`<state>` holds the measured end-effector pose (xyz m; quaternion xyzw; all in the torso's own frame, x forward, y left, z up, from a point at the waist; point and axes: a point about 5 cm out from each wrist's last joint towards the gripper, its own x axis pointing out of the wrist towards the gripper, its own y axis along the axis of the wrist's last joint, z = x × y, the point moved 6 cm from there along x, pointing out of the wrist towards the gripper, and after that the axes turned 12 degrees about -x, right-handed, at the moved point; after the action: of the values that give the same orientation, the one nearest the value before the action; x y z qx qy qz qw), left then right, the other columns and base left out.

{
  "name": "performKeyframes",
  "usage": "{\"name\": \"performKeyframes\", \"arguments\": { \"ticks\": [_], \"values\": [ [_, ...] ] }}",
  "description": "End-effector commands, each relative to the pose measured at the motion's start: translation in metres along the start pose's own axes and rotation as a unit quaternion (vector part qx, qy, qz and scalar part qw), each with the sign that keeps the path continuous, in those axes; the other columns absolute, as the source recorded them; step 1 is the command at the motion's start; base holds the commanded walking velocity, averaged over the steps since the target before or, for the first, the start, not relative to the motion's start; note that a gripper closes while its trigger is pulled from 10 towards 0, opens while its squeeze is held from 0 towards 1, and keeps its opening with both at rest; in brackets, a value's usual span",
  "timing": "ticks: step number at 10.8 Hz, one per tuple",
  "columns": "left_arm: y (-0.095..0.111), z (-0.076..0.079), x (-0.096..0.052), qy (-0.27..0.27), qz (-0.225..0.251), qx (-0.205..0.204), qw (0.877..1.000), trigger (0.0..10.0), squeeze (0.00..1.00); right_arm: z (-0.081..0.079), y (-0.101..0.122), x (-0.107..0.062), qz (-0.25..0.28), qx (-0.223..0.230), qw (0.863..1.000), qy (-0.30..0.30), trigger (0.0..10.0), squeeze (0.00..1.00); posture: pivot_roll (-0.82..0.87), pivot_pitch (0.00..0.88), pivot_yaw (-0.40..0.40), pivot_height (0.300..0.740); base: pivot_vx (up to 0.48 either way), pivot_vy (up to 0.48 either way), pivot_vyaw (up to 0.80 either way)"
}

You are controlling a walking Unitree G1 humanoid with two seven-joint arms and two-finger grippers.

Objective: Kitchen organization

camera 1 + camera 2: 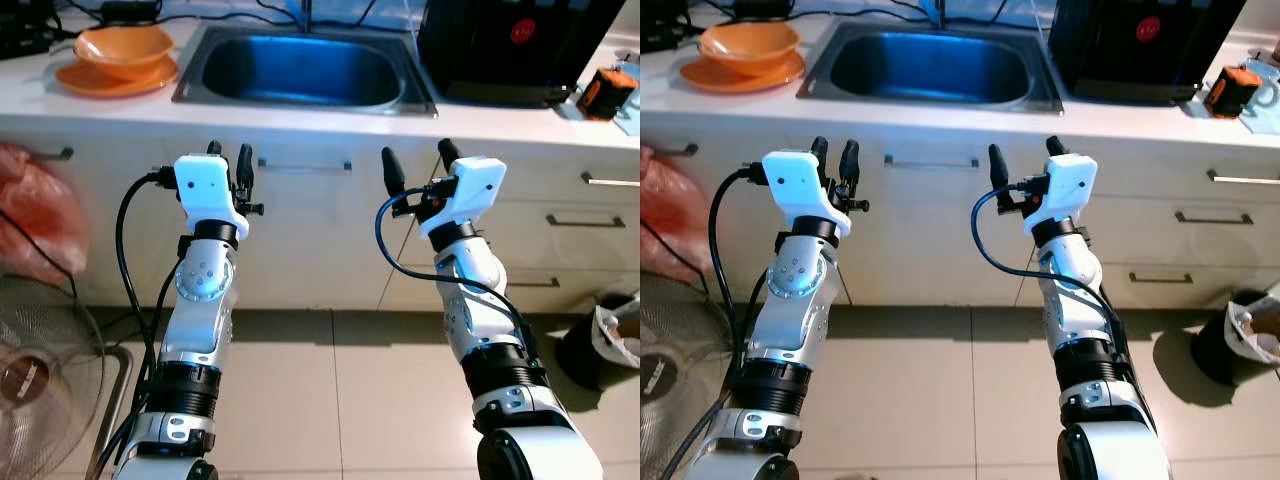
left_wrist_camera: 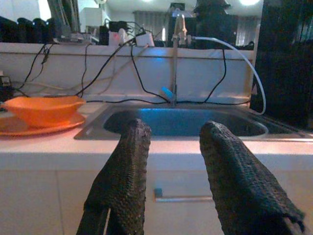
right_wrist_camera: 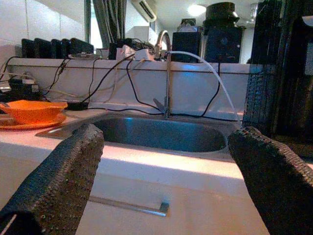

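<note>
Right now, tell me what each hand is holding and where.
Nothing. The left hand and right hand are both open, raised before the counter.

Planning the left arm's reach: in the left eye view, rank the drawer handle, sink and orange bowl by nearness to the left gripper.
From the left gripper:
1. Drawer handle, just to its right.
2. Sink, beyond on the counter.
3. Orange bowl, back left, on a plate.

Head stereo pair looks forward and down from above both raised arms at the counter (image 1: 300, 120) front, sink (image 1: 300, 70) and floor; the right eye view sits slightly offset. Each wrist view looks level along its own fingers (image 2: 122, 176) at counter height, close to the edge, facing the sink. All four views share sink and orange bowl (image 1: 122, 48).
</note>
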<state>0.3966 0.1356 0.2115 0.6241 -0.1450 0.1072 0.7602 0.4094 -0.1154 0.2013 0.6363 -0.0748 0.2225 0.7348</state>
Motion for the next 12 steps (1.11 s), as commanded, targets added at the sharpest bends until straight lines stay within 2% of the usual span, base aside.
{"name": "performKeyframes", "arguments": {
  "ticks": [1, 12],
  "values": [
    [0.0042, 0.0038, 0.0018, -0.004, 0.004, 0.002, 1.000, 10.0, 0.00, 0.0036, 0.0013, -0.0003, 0.000, 0.001, 1.000, -0.006, 10.0, 0.00, 0.05, 0.050, -0.057, 0.740, 0.371, 0.000, 0.00],
    [0.0084, 0.0097, 0.0042, -0.012, 0.007, 0.004, 1.000, 10.0, 0.00, -0.0006, 0.0004, 0.0009, -0.001, 0.000, 1.000, 0.004, 10.0, 0.00, 0.06, 0.049, -0.058, 0.740, 0.413, 0.000, 0.00]
  ]
}}
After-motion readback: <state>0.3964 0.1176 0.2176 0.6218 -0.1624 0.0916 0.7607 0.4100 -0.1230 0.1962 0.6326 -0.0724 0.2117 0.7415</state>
